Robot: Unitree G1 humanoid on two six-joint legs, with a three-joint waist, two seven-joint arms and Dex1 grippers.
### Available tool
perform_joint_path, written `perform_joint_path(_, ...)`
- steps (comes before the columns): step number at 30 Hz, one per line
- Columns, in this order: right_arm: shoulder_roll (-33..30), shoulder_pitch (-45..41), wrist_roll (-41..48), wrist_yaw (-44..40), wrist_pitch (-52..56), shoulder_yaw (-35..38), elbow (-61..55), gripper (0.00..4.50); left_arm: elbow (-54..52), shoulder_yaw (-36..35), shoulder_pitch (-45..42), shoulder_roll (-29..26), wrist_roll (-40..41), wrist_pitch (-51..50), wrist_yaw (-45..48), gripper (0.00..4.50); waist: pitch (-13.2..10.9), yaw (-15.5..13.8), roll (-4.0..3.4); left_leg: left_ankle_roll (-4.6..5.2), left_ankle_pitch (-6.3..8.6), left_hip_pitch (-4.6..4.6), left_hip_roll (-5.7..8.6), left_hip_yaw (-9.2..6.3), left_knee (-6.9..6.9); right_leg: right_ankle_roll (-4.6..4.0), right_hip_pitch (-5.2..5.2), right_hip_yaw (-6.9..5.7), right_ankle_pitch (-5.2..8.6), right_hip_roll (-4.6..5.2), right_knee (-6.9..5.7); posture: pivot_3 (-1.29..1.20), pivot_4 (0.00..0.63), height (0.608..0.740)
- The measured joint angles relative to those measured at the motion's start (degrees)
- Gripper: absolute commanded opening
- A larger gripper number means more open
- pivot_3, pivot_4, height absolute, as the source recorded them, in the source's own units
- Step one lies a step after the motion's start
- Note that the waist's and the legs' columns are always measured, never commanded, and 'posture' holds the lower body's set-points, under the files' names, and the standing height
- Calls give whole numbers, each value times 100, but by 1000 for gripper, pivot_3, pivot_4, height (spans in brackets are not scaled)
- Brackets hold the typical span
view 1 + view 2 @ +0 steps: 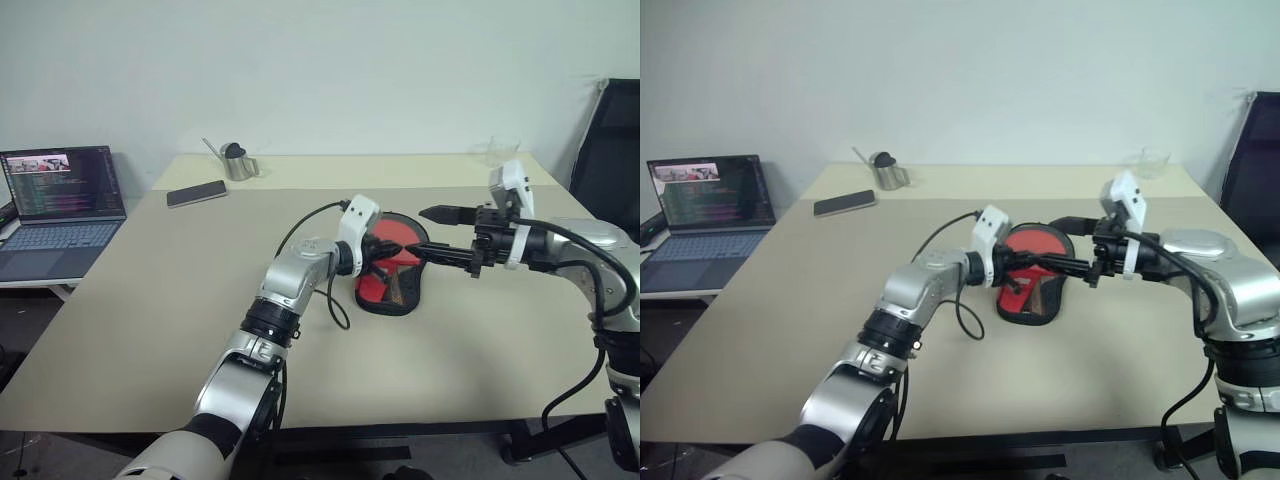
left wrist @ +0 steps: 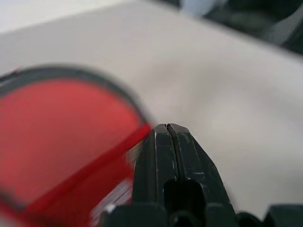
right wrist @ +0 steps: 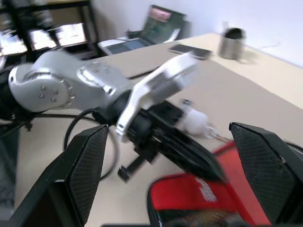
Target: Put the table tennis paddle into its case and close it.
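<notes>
The case (image 1: pixel 388 292) lies flat in the middle of the table, red side up with a mesh panel and a black rim. The table tennis paddle's round red face (image 1: pixel 396 233) shows at the case's far, open end; its handle shows through the mesh. My left gripper (image 1: pixel 404 250) hovers over the case with its fingers (image 2: pixel 166 156) pressed shut, and I see nothing between them. A white pom-pom pull (image 3: pixel 194 120) sits close beside that gripper. My right gripper (image 1: pixel 446 235) hangs open just to the right of the case, pointing at the left gripper, with nothing in it.
An open laptop (image 1: pixel 60 205) stands on a lower side table at the left. A dark phone (image 1: pixel 196 193), a metal cup (image 1: pixel 238 162) and a clear glass (image 1: pixel 497 150) sit along the table's (image 1: pixel 150 300) far side. A black chair (image 1: pixel 615 150) stands at the right.
</notes>
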State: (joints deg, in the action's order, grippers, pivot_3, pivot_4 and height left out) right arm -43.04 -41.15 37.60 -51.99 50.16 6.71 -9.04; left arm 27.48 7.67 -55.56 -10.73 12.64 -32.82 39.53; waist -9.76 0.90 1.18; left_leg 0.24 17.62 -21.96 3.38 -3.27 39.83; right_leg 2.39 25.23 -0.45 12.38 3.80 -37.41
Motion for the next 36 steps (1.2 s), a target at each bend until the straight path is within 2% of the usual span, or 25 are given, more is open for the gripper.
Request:
perform_joint_path(2, 64, 33, 80, 373, 398, 161, 65, 4500, -354, -236, 118, -361, 297, -31, 505, 17, 0, 11, 0, -1, 0, -5, -2, 2, 1, -1, 3, 9, 0, 4, -3, 0, 150, 740)
perform_joint_path(6, 811, 35, 78, 1478, 1030, 544, 823, 4500, -1656, -789, 596, -1366, 1378, -187, 1953, 17, 0, 48, 0, -4, -2, -5, -1, 1, 1, -5, 1, 13, -2, 11, 3, 0, 150, 740)
perform_joint_path(8, 1216, 103, 197, 1862, 1352, 749, 1161, 4500, -1845, -1165, 701, -2011, 1662, -312, 2345, 17, 4, 52, -8, -4, -2, -4, 0, 1, -1, -6, 1, 11, -2, 11, 2, 0, 150, 740)
perform_joint_path(10, 1409, 99, 248, 2098, 1583, 878, 1407, 4500, -1911, -1371, 909, -2417, 1787, -415, 2592, 17, 6, 54, -13, -2, -1, -3, 4, 1, 1, -5, -1, 9, -2, 12, 2, 0, 150, 740)
perform_joint_path(11, 1475, 88, 286, 2167, 1654, 944, 1480, 4500, -1974, -1378, 1050, -2571, 1829, -447, 2705, 178, 6, 48, -13, -2, -1, -3, 5, 0, 1, -5, -3, 6, -2, 13, 5, 0, 150, 740)
perform_joint_path(14, 1567, -39, 379, 2339, 1809, 1127, 1843, 4500, -2177, -1419, 1569, -3078, 2037, -707, 3038, 887, 5, 42, -13, 0, 0, -6, 6, -2, 0, -5, -4, 2, -2, 12, 10, 0, 150, 740)
perform_joint_path(24, 1796, -116, 601, 2604, 2494, 1630, 2791, 4500, -3170, -1869, 2631, -3691, 2592, -1164, 3047, 4463, 5, 72, -13, 11, 6, -4, 2, -3, -6, -5, -8, 1, -2, 10, 15, 0, 150, 740)
perform_joint_path(29, 1928, -141, 701, 2598, 2827, 1681, 2909, 4500, -3408, -1895, 3006, -3854, 2467, -1016, 2815, 4463, 5, 75, -14, 20, 11, -1, 2, -3, -6, -5, -9, 2, -2, 10, 13, 0, 150, 740)
perform_joint_path(32, 2045, -233, 661, 2727, 2811, 1692, 3125, 4500, -3381, -1893, 3168, -3923, 2056, -584, 2609, 4463, 4, 76, -15, 20, 11, 1, 2, -2, -6, -5, -9, 2, -2, 9, 13, 0, 150, 740)
perform_joint_path(36, 2127, -238, 536, 2760, 2678, 1613, 3283, 4500, -3399, -1893, 3256, -3923, 2016, -513, 2531, 4463, 4, 76, -15, 20, 11, -1, 2, -2, -6, -5, -9, 1, -2, 9, 15, 0, 150, 740)
